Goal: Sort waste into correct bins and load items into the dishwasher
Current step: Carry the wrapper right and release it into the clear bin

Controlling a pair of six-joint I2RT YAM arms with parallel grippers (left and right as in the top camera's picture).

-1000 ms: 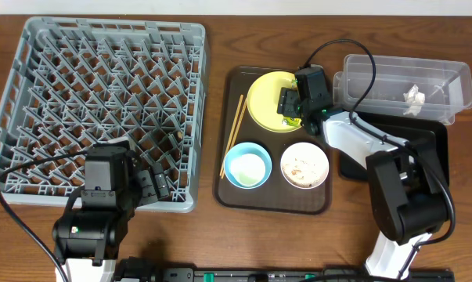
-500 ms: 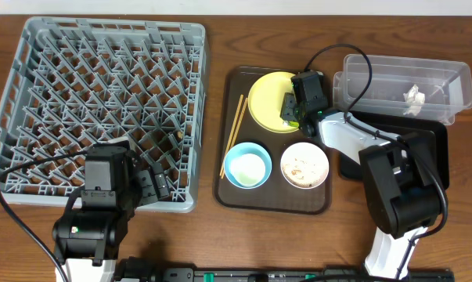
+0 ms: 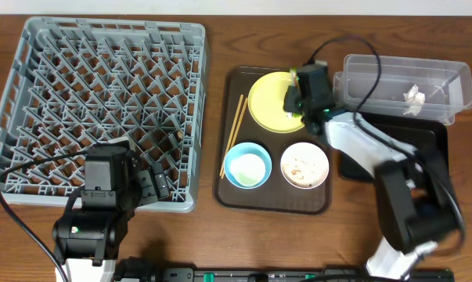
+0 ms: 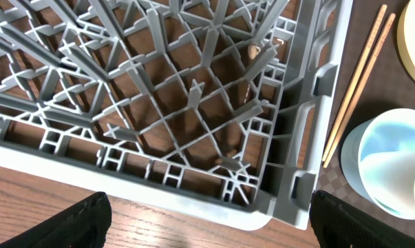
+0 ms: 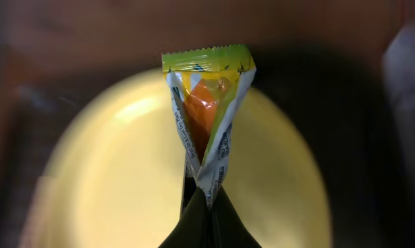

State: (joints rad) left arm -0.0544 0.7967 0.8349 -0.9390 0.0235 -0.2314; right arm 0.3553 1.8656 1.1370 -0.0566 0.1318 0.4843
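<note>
My right gripper [image 5: 207, 198] is shut on the lower end of the green-orange-yellow snack wrapper [image 5: 206, 103], which hangs pinched above the yellow plate [image 5: 111, 179]. From overhead that gripper [image 3: 297, 98] sits over the plate's [image 3: 265, 103] right edge. A light blue bowl [image 3: 247, 167], a white bowl [image 3: 304, 164] holding pale crumbs, and chopsticks [image 3: 234, 133] lie on the brown serving tray [image 3: 229, 197]. The clear tub [image 3: 376, 78] holds a crumpled tissue [image 3: 413, 96]; beside it lies the black tray [image 3: 427, 149]. My left gripper [image 4: 207, 231] is open above the grey dish rack's [image 4: 193, 200] near corner.
The dish rack [image 3: 102, 102] fills the left half of the table. In the left wrist view the chopsticks [image 4: 355, 83] and the blue bowl [image 4: 389, 162] lie just right of the rack. A black cable [image 3: 353, 59] loops over the clear tub.
My right gripper has closed on the snack wrapper and has it pinched above the plate, shifting slightly toward the back. The left arm has not moved.
</note>
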